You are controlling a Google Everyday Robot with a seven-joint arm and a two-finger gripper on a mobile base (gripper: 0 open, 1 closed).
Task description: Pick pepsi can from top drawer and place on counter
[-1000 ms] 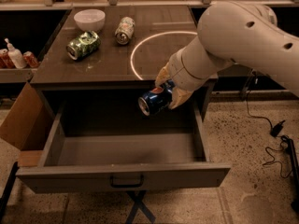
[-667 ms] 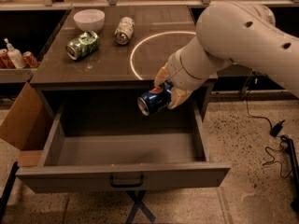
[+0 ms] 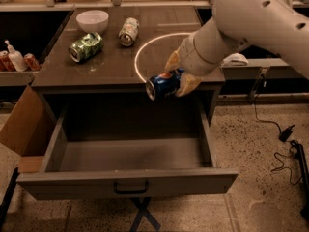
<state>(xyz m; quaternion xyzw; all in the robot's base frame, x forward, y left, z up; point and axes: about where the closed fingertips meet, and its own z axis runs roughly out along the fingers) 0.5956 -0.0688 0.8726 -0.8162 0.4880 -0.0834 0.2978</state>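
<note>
My gripper [image 3: 175, 79] is shut on the pepsi can [image 3: 161, 85], a dark blue can held on its side with its silver end facing left. The can hangs in the air above the back of the open top drawer [image 3: 130, 154], level with the counter's front edge. The drawer is pulled out and nothing lies in it; its front panel carries a small dark handle [image 3: 131, 187]. The counter [image 3: 111, 62] is a grey-brown top with a thin white arc [image 3: 145, 47] marked on it. My white arm reaches in from the upper right.
On the counter lie a green can [image 3: 86, 47] and a pale whitish-green can [image 3: 128, 31], both on their sides, with a white bowl [image 3: 92, 20] behind. A cardboard box [image 3: 21, 129] stands left of the drawer. A bottle and red cans sit on a left shelf. Cables [image 3: 285, 144] lie on the floor at right.
The gripper with the pepsi can has risen slightly and moved a little toward the counter's front edge. Nothing else has moved.
</note>
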